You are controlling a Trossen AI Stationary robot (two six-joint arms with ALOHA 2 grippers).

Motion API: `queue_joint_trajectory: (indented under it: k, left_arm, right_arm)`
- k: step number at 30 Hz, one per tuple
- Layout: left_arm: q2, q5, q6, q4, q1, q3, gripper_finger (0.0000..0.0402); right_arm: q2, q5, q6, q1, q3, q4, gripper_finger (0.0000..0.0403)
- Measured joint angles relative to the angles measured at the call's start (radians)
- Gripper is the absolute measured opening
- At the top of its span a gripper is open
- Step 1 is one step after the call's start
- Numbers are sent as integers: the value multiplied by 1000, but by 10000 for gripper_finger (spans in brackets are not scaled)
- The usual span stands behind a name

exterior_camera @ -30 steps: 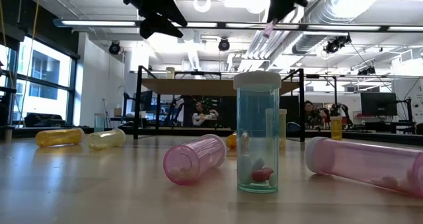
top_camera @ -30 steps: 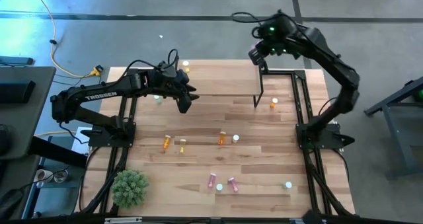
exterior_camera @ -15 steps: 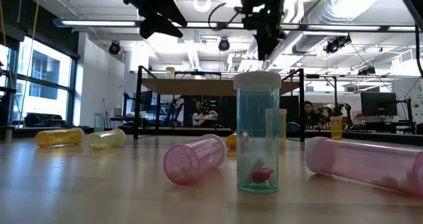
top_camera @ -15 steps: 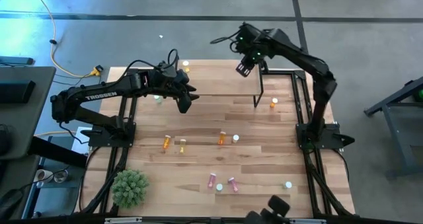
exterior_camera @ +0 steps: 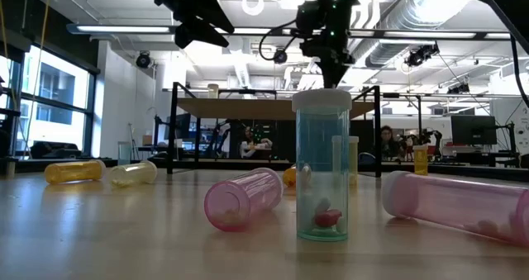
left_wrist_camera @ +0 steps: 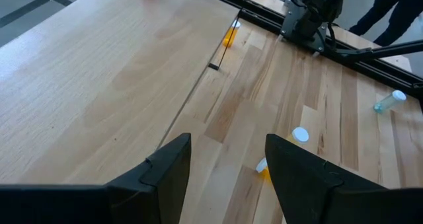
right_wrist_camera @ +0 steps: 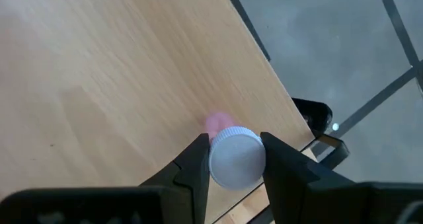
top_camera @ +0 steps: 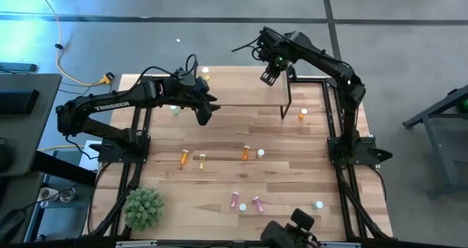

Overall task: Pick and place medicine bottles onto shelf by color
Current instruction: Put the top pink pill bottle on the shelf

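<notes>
**Right gripper clamped on pink bottle above shelf**

The right gripper (right_wrist_camera: 234, 161) is closed narrowly on a white-capped pink bottle (right_wrist_camera: 236, 156), held over the shelf (top_camera: 245, 87) near its 1 o'clock corner, close to the edge. The left gripper (left_wrist_camera: 226, 161) is held open and empty above the shelf's 9 o'clock end. Bare boards are seen toward 6 o'clock, where other bottles (top_camera: 245, 153) lie scattered.
</notes>
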Motion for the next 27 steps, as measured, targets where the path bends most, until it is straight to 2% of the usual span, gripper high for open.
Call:
queue_joint_trajectory:
  k: [7,19,27]
  left_arm:
    - [0,0,0,0,0,0,186]
    - [0,0,0,-37,0,0,186]
    - [0,0,0,-45,0,0,186]
  right_arm:
    - [0,-74,2,0,-7,-2,101]
    - [3,-70,2,1,-8,-3,103]
    - [3,-70,-21,1,-8,-3,139]
